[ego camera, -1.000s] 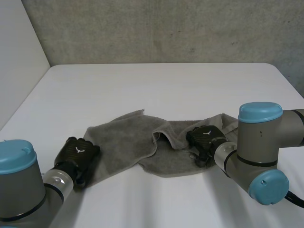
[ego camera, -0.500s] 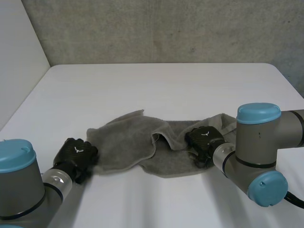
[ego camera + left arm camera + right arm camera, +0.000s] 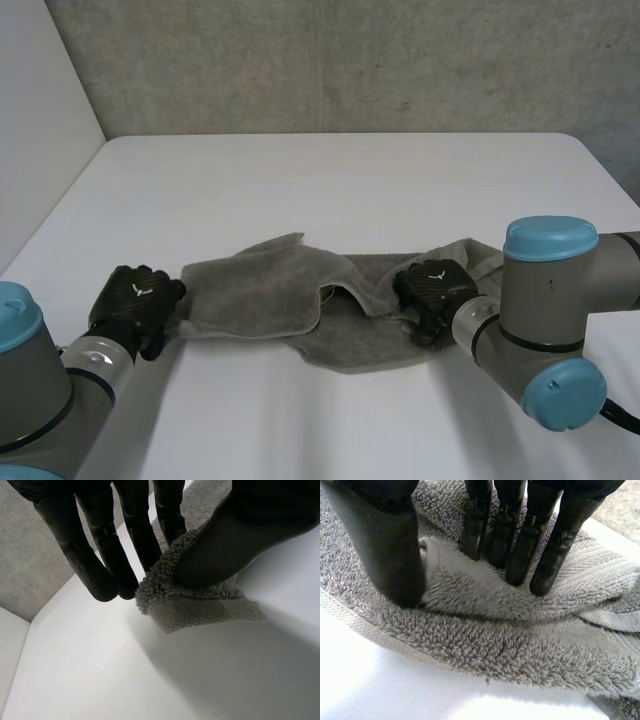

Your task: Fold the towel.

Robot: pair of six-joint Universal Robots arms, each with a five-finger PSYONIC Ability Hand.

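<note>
A grey towel (image 3: 262, 297) lies crumpled in a long strip across the near middle of the white table (image 3: 330, 190). My left hand (image 3: 135, 300) is at the strip's left end. In the left wrist view its thumb (image 3: 225, 545) and fingers (image 3: 132, 535) pinch the towel's corner (image 3: 200, 607), lifted just off the table. My right hand (image 3: 433, 289) rests on the bunched right part of the towel. In the right wrist view a raised fold of towel (image 3: 475, 597) lies loosely between its thumb (image 3: 390, 545) and half-open fingers (image 3: 520, 555).
A grey wall (image 3: 350, 60) runs along the table's far edge, with a pale wall on the left. My right arm's elbow (image 3: 545, 310) stands over the near right of the table, just right of the towel.
My left hand has closed on the towel's left corner and lifted it just off the table. My right hand's fingers have curled in further around the fold and stayed in place.
</note>
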